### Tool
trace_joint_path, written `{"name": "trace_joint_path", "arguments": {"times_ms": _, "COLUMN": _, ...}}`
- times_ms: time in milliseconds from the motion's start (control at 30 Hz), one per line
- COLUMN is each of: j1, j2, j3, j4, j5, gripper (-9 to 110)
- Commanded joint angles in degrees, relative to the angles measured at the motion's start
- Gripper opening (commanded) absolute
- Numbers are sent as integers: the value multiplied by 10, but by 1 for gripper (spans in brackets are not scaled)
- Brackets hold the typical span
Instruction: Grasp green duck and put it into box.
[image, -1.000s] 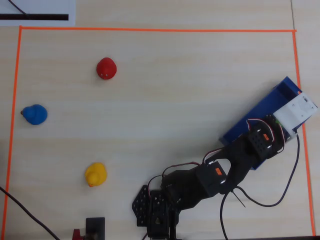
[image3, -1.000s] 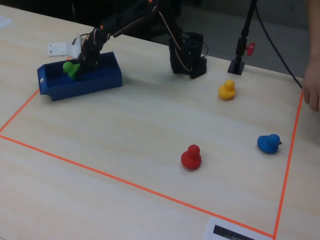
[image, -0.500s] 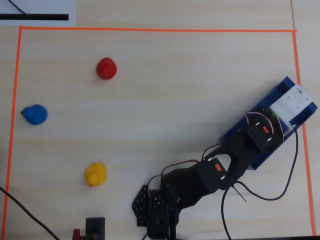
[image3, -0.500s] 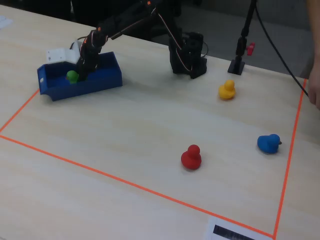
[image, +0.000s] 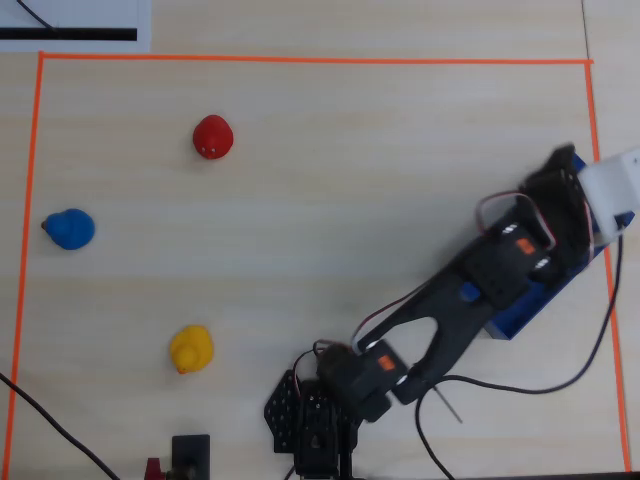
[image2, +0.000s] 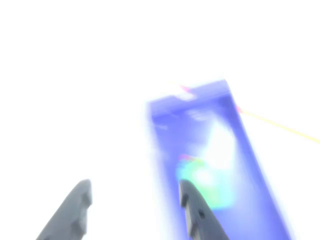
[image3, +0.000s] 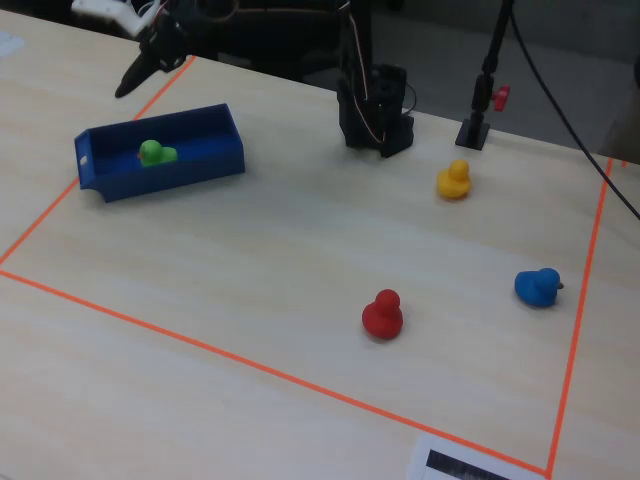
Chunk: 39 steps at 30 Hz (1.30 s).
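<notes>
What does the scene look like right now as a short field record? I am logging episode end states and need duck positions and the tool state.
green duck: lying inside the box, free of the tool
box: dark blue open tray, near the table's left end in the fixed view
tool: open, raised above and behind the box, holding nothing
yellow duck: on the table, outside the box
red duck: on the table, outside the box
blue duck: on the table, near the orange tape line
</notes>
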Motion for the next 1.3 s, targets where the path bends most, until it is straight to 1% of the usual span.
{"name": "trace_joint_path", "arguments": {"times_ms": 0, "j1": -179, "j2": 217, "j3": 87, "j4": 30, "j5": 27, "gripper": 24}}
{"name": "trace_joint_path", "arguments": {"times_ms": 67, "j1": -283, "j2": 311, "j3": 211, "j4": 13, "j5": -20, "gripper": 19}}
{"name": "trace_joint_path", "arguments": {"times_ms": 133, "j1": -366, "j2": 401, "j3": 381, "j4": -40, "j5": -85, "gripper": 21}}
{"name": "trace_joint_path", "arguments": {"times_ms": 200, "j1": -418, "j2": 490, "j3": 553, "j4": -111, "j5": -132, "gripper": 21}}
{"name": "trace_joint_path", "arguments": {"times_ms": 267, "j1": -445, "j2": 569, "j3": 693, "j4": -134, "j5": -178, "gripper": 22}}
{"name": "trace_joint_path", "arguments": {"times_ms": 367, "j1": -465, "j2": 672, "j3": 841, "j4": -95, "j5": -234, "gripper": 22}}
{"name": "trace_joint_path", "arguments": {"times_ms": 433, "j1": -481, "j2": 726, "j3": 901, "j4": -49, "j5": -242, "gripper": 21}}
{"name": "trace_joint_path", "arguments": {"times_ms": 600, "j1": -517, "j2": 807, "j3": 979, "j4": 78, "j5": -236, "gripper": 19}}
{"name": "trace_joint_path", "arguments": {"times_ms": 867, "j1": -523, "j2": 926, "j3": 1018, "j4": 267, "j5": -242, "gripper": 20}}
{"name": "trace_joint_path", "arguments": {"times_ms": 933, "j1": -526, "j2": 927, "j3": 1018, "j4": 285, "j5": -242, "gripper": 20}}
{"name": "trace_joint_path", "arguments": {"times_ms": 1267, "j1": -521, "j2": 927, "j3": 1019, "j4": 285, "j5": -237, "gripper": 20}}
